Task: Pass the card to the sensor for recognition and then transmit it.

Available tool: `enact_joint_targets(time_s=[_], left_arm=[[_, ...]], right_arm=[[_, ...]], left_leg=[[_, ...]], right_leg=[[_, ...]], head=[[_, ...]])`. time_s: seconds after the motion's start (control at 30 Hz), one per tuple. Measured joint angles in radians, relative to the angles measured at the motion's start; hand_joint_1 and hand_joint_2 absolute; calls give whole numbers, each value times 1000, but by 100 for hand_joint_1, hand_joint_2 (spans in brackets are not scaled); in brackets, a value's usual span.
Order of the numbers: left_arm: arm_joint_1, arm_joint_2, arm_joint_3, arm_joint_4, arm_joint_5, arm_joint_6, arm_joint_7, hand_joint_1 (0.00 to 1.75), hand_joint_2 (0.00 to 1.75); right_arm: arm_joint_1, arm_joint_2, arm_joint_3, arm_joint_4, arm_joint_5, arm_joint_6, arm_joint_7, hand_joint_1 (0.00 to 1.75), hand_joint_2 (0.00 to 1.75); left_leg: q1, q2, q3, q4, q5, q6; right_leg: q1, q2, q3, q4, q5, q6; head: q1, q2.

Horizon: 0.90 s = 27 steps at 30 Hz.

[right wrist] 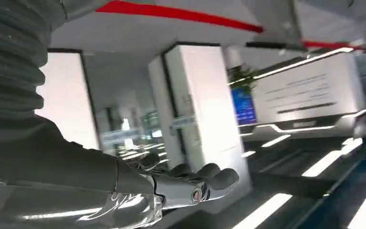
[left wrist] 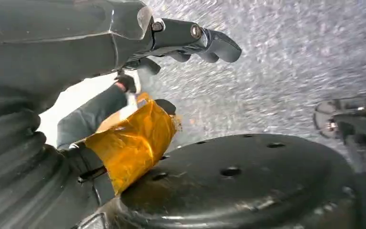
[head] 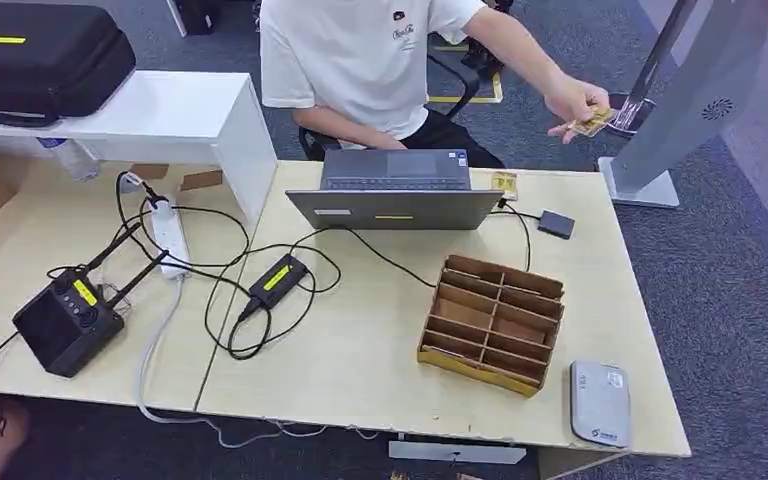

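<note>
The pale wooden surface (head: pixel 360 350) filled most of the head view, with a white shelf unit (head: pixel 160 115) at its far left carrying a black zip case (head: pixel 45 55) marked by a yellow label too small to read. Behind the surface sat a person in a white T-shirt (head: pixel 360 60) with a small chest logo whose writing could not be made out. A grey laptop (head: pixel 397 190) stood open in front of them, its back towards the camera. A brown cardboard divider tray (head: pixel 493 322) lay to the right of centre, with a grey flat sensor pad (head: pixel 599 402) bearing an illegible sticker just beside its near right corner. At left stood a black box with antennas (head: pixel 68 318), a white power strip (head: pixel 168 235) and a black adapter (head: pixel 278 278), both black items with yellow labels.

The card (head: pixel 593 122), yellowish, was pinched in the person's hand (head: pixel 575 100), held out over the grey carpet beyond the surface's far right corner.

The left robot hand (left wrist: pixel 138 81) had something wrapped in orange-yellow film (left wrist: pixel 133 143) lying against its thumb, apparently taped on rather than gripped; its dark fingers (left wrist: pixel 214 43) were extended with nothing in them. The right robot hand (right wrist: pixel 181 186) was held out flat, fingers apart and empty.
</note>
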<state>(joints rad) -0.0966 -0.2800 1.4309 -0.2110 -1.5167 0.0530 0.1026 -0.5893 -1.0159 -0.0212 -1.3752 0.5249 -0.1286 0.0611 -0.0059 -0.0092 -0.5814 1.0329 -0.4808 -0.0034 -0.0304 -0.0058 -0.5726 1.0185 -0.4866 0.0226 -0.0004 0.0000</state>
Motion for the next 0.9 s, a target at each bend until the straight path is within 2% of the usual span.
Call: enact_joint_targets(time_s=[0.07, 0.1, 0.2, 0.4, 0.57, 0.77, 0.8, 0.9], left_arm=[[5, 0, -32, 0, 0, 44, -67, 0, 175], [5, 0, -60, 0, 0, 52, -96, 0, 175], [2, 0, -114, 2, 1, 41, -106, 0, 175], [1, 5, -136, 2, 8, -28, -100, 0, 175], [2, 8, -138, 2, 10, -46, -114, 0, 175], [3, 9, -143, 2, 9, -49, -116, 0, 175], [2, 9, -145, 2, 8, -52, -115, 0, 175], [2, 11, -146, 2, 8, -58, -111, 0, 175]], right_arm=[[-26, 0, 78, -8, 5, -10, 0, 0, 175], [-35, 2, 113, -12, 15, -15, 0, 0, 0], [-59, 26, 204, -16, 65, -25, 0, 0, 0], [-94, 118, 362, -17, 132, -50, 11, 0, 0], [-91, 175, 422, -19, 152, -98, 20, 0, 0], [-85, 223, 458, -21, 162, -116, 22, 0, 0], [-83, 232, 463, -21, 166, -121, 22, 0, 175], [-83, 267, 474, -16, 189, -139, 22, 0, 175]], left_leg=[[0, -2, -1, 0, 0, 0], [1, -2, -3, 0, 0, 0], [1, -2, -3, 0, 0, 0], [1, -3, -3, 0, 0, 0], [1, -5, -3, 0, 1, 0], [1, -5, -4, 0, 1, 0], [1, -5, -4, 0, 1, 0], [1, -5, -3, 0, 1, 0]], right_leg=[[0, -2, 0, 0, 0, 0], [1, -2, 0, 0, 0, 0], [1, -2, 0, 0, 0, 0], [1, -3, -1, 0, 0, 0], [1, -4, -1, 0, 0, 0], [1, -4, -1, 0, 0, 0], [1, -4, -1, 0, 0, 0], [1, -4, -1, 0, 0, 0]], head=[[0, 0], [0, 0], [0, 0], [0, 0], [0, 0], [0, 0], [0, 0], [0, 0]])
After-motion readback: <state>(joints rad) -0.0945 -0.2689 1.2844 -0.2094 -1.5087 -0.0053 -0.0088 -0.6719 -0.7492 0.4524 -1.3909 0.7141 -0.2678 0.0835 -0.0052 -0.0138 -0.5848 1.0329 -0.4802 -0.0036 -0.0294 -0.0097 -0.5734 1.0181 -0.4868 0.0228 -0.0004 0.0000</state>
